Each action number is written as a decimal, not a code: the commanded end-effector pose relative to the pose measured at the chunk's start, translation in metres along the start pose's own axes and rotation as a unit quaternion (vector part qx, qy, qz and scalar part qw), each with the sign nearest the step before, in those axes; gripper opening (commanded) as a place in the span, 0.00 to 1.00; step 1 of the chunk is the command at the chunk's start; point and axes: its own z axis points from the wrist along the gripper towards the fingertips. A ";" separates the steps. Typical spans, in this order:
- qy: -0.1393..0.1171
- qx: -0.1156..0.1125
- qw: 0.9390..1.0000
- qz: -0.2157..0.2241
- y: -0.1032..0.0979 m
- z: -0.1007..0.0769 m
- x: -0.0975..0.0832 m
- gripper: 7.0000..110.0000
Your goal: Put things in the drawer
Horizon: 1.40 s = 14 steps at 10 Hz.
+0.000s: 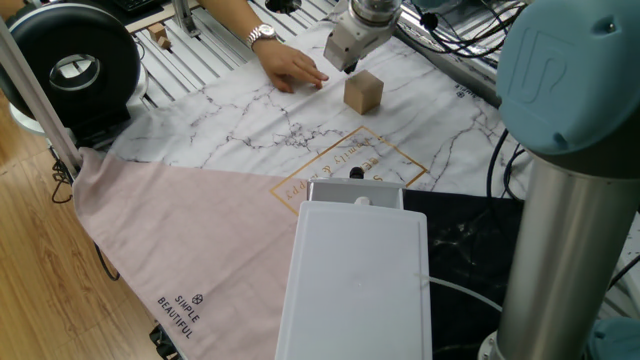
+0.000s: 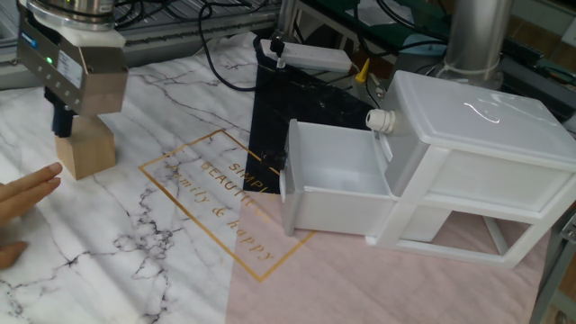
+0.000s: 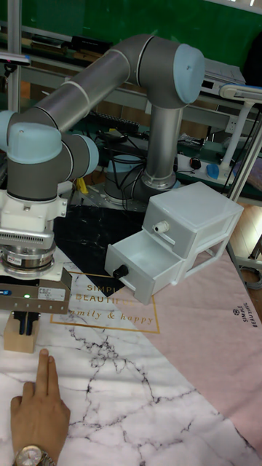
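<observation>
Arm (image 3: 87,73): grey tubes w/ light-blue joint caps, raised logo on the near cap. Silver ribbed wrist ring. Gripper (image 3: 27,324): boxy silver-grey body, green LED + small label on the face, dark fingers (image 2: 61,122) below. Person's hand (image 3: 40,415) wears a metal wristwatch (image 1: 262,35).

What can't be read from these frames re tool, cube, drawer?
- Tool opening: fingers visible below its own body in the tall fixed view; cube contact unclear.
- Small light-brown wooden cube: top covered by the tool in the tall fixed view.
- White plastic drawer box: floor partly hidden behind its front wall in the tall fixed view.
</observation>
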 end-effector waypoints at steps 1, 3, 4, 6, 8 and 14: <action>0.026 0.010 1.000 -0.002 -0.006 0.000 0.017 0.00; 0.018 0.015 1.000 -0.004 -0.009 0.000 0.012 0.00; 0.021 0.015 1.000 -0.013 -0.010 0.000 0.014 0.00; 0.028 0.014 0.999 -0.022 -0.010 -0.001 0.017 0.15; 0.029 0.013 0.999 -0.039 -0.010 0.000 0.017 0.15; 0.091 -0.010 0.992 -0.081 -0.011 -0.001 0.045 0.57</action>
